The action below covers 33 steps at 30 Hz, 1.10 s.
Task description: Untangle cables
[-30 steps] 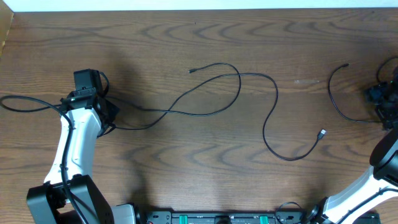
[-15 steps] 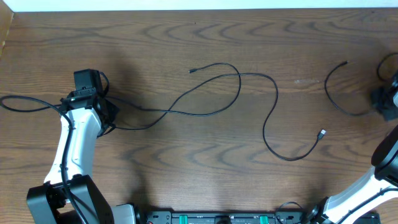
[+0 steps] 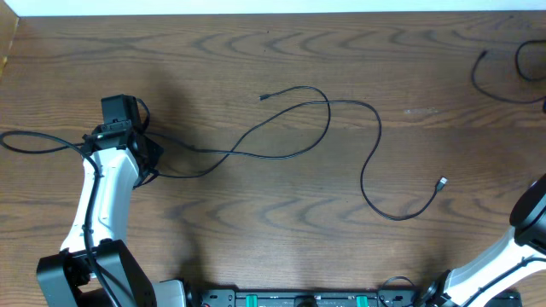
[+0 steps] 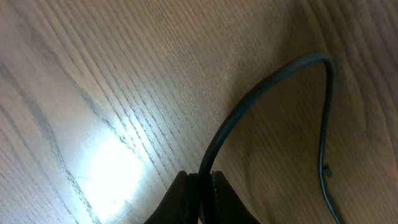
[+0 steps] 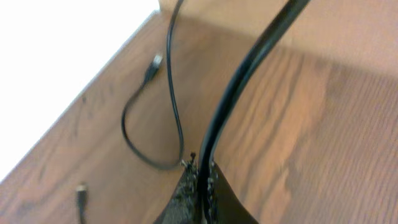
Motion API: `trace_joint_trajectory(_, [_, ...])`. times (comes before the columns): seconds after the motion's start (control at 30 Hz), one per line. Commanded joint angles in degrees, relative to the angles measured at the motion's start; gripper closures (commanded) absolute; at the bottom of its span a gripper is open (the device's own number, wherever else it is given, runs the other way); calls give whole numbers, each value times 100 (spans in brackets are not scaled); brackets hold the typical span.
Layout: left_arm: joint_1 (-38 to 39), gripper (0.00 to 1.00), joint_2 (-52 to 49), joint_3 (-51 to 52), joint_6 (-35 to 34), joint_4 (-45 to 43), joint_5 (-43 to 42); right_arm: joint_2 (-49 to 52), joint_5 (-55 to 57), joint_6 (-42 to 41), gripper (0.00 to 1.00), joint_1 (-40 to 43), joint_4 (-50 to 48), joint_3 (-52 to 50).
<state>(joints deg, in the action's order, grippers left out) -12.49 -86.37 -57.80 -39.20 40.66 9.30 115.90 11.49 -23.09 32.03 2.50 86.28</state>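
A long black cable snakes across the middle of the table, from my left gripper to a small plug. The left gripper is shut on this black cable, which arcs away over the wood. A second black cable lies in the far right corner, its plug end free. The right gripper is shut on that black cable, lifted above the table. It is outside the overhead view. A thin loop with a plug trails below it.
The table's far edge meets a white surface along the top. The right arm rises at the right edge. Another dark lead runs off the left side behind the left arm. A small plug lies on the wood.
The right gripper has shut on the right-hand black cable and carried it toward the far right corner, leaving the overhead view. The left arm and the long cable have not moved.
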Motion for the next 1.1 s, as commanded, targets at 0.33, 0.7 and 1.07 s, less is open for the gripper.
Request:
trace_joint_trajectory(0.33, [9, 92, 31, -103, -52, -2, -538, 881, -752, 774, 2, 166, 986, 861])
trace_joint_trajectory(0.7, [9, 92, 31, -103, 562, -520, -2227, -4, -2511, 597, 1, -247, 3202, 1744])
trace_joint_trajectory(1.07, [935, 92, 31, -103, 2155, -1355, -2964, -232, -4295, 581, 1, -855, 5106, 1613])
